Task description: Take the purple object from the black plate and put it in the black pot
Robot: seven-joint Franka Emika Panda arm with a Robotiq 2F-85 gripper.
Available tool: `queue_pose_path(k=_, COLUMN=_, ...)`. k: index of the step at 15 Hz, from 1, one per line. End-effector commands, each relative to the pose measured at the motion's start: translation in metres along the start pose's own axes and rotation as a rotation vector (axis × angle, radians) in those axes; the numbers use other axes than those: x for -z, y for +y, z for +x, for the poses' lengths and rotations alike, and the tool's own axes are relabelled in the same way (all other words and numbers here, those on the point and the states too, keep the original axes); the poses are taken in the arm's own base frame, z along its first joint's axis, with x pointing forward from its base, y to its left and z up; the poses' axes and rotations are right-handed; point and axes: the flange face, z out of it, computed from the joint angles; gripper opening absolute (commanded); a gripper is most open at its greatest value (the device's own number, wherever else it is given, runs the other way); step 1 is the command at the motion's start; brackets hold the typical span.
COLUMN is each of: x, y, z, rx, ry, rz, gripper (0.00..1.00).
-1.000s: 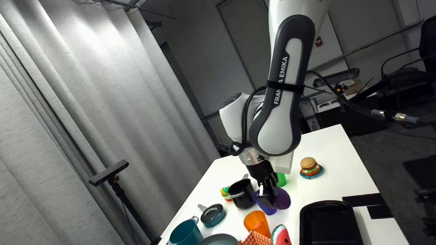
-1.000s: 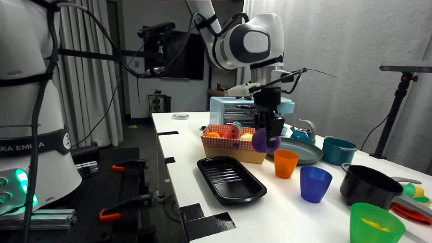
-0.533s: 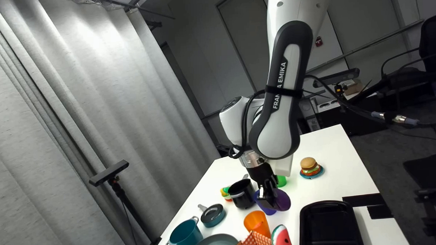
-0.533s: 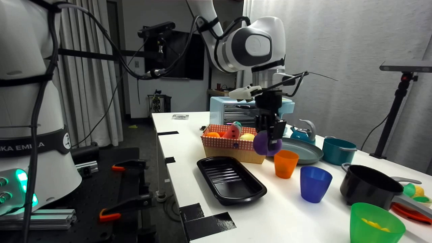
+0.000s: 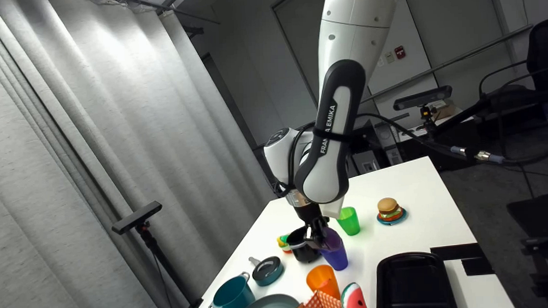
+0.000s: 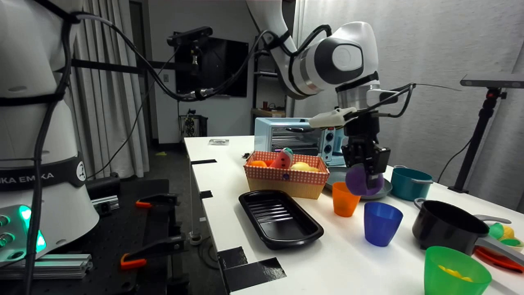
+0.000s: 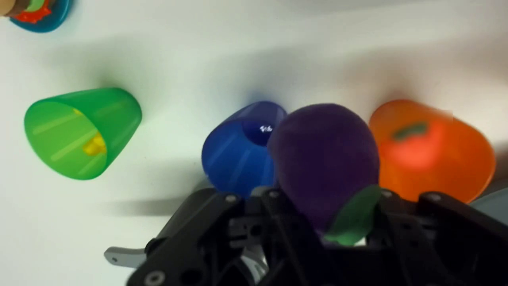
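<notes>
The purple object (image 6: 356,182) is a rounded purple lump with a green leaf, seen in the wrist view (image 7: 325,147). My gripper (image 6: 370,176) is shut on it and holds it above the table, near the blue and orange cups. In an exterior view the gripper (image 5: 320,239) overlaps the blue cup and the black pot. The black pot (image 6: 442,229) has a grey handle and stands beyond the blue cup; part of it (image 7: 184,212) shows behind a finger in the wrist view. The black plate (image 6: 282,217), an oblong black tray, lies at the table's edge, holding nothing.
A blue cup (image 6: 380,225), an orange cup (image 6: 343,200) and a green cup (image 6: 454,270) stand around the pot. A checkered basket (image 6: 282,186), a grey plate (image 5: 270,307), a teal pot (image 5: 233,294), a small pan (image 5: 267,270) and a toy burger (image 5: 389,209) are on the table.
My gripper, still holding the purple object, has moved away from the basket side toward the blue cup and black pot. The things on the table have not moved.
</notes>
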Motion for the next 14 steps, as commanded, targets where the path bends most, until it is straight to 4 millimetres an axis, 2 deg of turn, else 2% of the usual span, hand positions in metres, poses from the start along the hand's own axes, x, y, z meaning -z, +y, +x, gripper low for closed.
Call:
queue_pose_path(k=1, x=-0.016, y=0.014, z=0.04, rx=-0.031, ry=0.051, rz=-0.055, gripper=0.07)
queue_pose_path(k=10, x=-0.046, y=0.044, z=0.103, rx=-0.157, ry=0.135, rz=-0.161, gripper=0.07)
queue_pose_path(k=14, x=-0.046, y=0.048, z=0.123, rx=-0.205, ry=0.173, rz=-0.19, gripper=0.07)
